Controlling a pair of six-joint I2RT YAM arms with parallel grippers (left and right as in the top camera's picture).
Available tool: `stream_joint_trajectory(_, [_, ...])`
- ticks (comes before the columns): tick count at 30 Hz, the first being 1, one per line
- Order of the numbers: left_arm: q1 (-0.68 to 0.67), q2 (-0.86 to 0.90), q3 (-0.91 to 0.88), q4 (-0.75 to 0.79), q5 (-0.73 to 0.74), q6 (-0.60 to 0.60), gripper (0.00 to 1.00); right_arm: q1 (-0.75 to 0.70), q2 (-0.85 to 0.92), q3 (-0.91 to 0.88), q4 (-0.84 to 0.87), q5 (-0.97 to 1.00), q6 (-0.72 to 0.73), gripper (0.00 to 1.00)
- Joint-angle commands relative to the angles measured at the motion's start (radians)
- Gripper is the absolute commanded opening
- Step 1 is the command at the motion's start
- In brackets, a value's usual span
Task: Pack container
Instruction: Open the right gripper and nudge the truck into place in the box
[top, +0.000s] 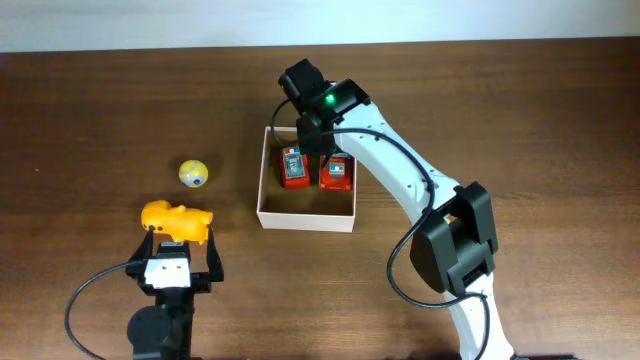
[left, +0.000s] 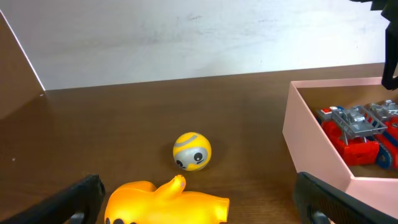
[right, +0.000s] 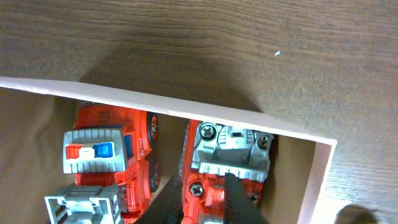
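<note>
The container (top: 305, 220) stands mid-table, pale pink-walled with a tan inside; it also shows in the left wrist view (left: 311, 134) and the right wrist view (right: 186, 107). Two red toy trucks lie in it, the left one (top: 292, 167) (right: 112, 149) and the right one (top: 337, 174) (right: 230, 155). My right gripper (top: 328, 150) (right: 205, 202) hangs over the container, its fingers nearly closed above the trucks. My left gripper (top: 180, 243) (left: 199, 208) is open, its fingers in the air, above and short of a yellow animal toy (top: 175, 220) (left: 168, 202) on the table.
A small yellow ball with a face (top: 194, 173) (left: 191, 151) lies on the table just beyond the yellow toy, left of the container. A white wall runs along the table's far edge. The right arm stretches across the container's right side.
</note>
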Motion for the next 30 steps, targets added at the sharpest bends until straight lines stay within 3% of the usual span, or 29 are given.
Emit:
stream_joint_trajectory(1, [0.006,-0.006,-0.004,0.001,-0.007,0.017,0.99,0.002,-0.028,0.010,0.000,-0.006,0.011,0.17])
stream_joint_trajectory(30, [0.006,-0.006,-0.004,0.001,-0.007,0.017,0.99,0.077,-0.026,-0.117,0.084,-0.062,0.058,0.13])
